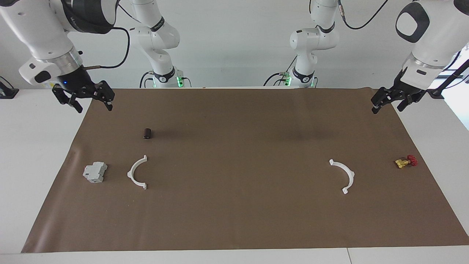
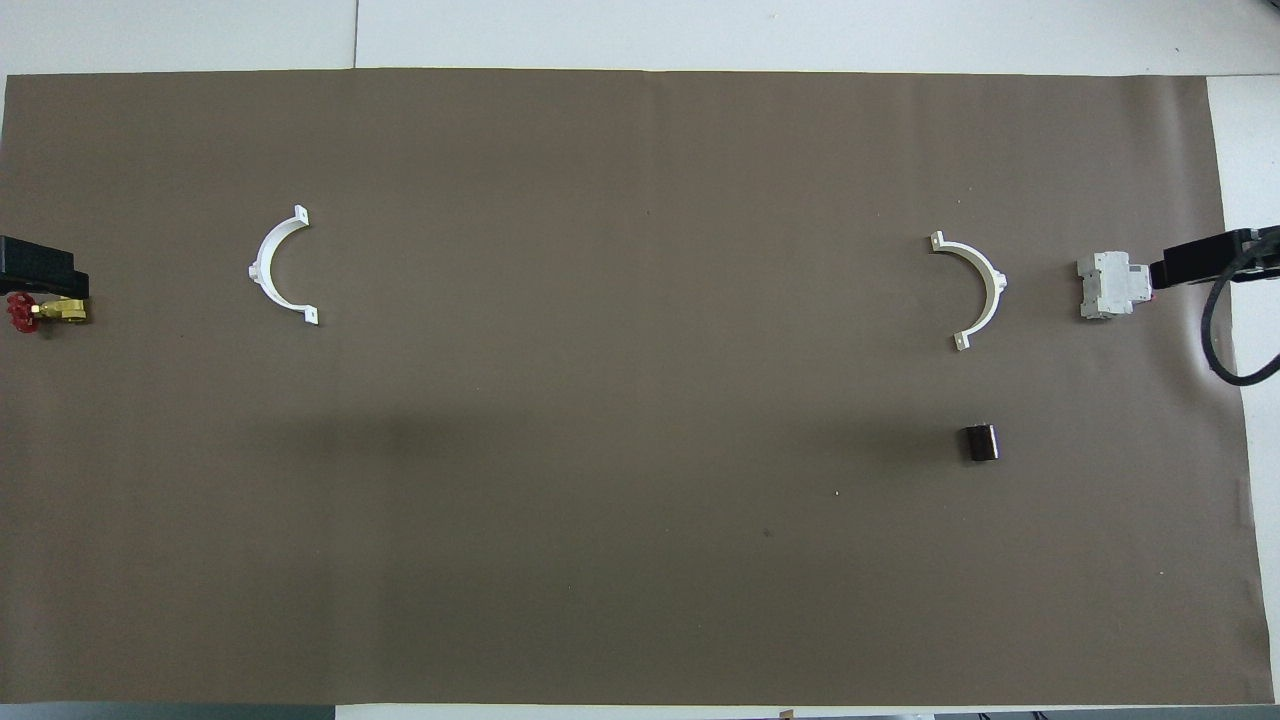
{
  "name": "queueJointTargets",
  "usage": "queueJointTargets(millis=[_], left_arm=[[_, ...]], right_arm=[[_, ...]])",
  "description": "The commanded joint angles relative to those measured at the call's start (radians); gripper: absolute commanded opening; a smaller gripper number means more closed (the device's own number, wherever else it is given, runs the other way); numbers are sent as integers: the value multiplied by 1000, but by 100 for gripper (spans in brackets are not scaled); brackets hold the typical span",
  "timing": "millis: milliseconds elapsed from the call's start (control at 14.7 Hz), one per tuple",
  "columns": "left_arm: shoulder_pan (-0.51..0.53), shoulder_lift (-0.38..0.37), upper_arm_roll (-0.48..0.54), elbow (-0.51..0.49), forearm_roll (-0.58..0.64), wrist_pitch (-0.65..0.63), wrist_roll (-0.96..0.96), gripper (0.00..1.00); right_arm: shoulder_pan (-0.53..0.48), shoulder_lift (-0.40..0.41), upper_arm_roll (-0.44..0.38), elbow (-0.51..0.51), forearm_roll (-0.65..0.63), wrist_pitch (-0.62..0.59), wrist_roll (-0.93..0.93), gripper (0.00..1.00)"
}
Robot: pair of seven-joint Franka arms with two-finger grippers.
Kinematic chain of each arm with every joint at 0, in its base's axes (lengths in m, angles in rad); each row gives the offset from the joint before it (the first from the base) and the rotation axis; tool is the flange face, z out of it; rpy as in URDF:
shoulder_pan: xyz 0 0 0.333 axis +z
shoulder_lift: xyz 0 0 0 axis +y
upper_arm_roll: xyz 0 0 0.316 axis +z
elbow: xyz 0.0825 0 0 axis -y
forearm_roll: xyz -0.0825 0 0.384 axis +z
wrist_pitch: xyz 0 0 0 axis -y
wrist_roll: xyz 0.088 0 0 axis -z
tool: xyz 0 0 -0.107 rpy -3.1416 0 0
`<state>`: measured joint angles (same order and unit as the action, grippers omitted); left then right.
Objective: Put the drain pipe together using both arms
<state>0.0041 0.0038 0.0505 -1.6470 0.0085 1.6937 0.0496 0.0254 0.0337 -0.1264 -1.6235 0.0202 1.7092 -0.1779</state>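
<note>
Facing view: both thin white plastic half-rings (image 1: 137, 172) (image 1: 344, 176) lie well apart on the brown-covered bench (image 1: 234, 220). Right end effector (image 1: 83, 96) and left end effector (image 1: 389, 99) hang fingers apart.

Overhead view: the grey boxy block (image 2: 1108, 286) sits just beside one half-ring (image 2: 975, 290); a careless approach could knock it.

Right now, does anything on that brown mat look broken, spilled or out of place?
Nothing looks damaged or spilled. The two white half-rings lie flat and far apart, not yet joined. A grey block, a small dark cylinder and a red-and-yellow valve sit nearby, seemingly spare.
</note>
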Motion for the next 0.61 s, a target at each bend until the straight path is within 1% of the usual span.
queueJointTargets(millis=[0, 136, 272, 340, 408, 476, 545], left_arm=[[-9, -25, 3, -33, 11, 9, 6, 100], [-9, -25, 3, -33, 11, 7, 6, 100], [-9, -25, 3, -33, 11, 7, 6, 100], [-9, -25, 5, -33, 11, 7, 6, 100], [-9, -25, 3, -33, 11, 6, 6, 100], [-7, -25, 3, -33, 11, 6, 6, 100], [-7, -25, 5, -31, 11, 6, 6, 100]], right_arm=[[8, 105, 5, -10, -2, 113, -23, 100], [17, 185, 13, -12, 0, 206, -23, 100], [21, 244, 16, -33, 3, 300, -28, 100], [16, 271, 16, -47, 24, 332, -32, 100], [11, 303, 16, -50, 76, 349, -43, 100], [10, 343, 16, -53, 108, 369, -81, 100], [13, 363, 14, -64, 110, 407, -128, 100]])
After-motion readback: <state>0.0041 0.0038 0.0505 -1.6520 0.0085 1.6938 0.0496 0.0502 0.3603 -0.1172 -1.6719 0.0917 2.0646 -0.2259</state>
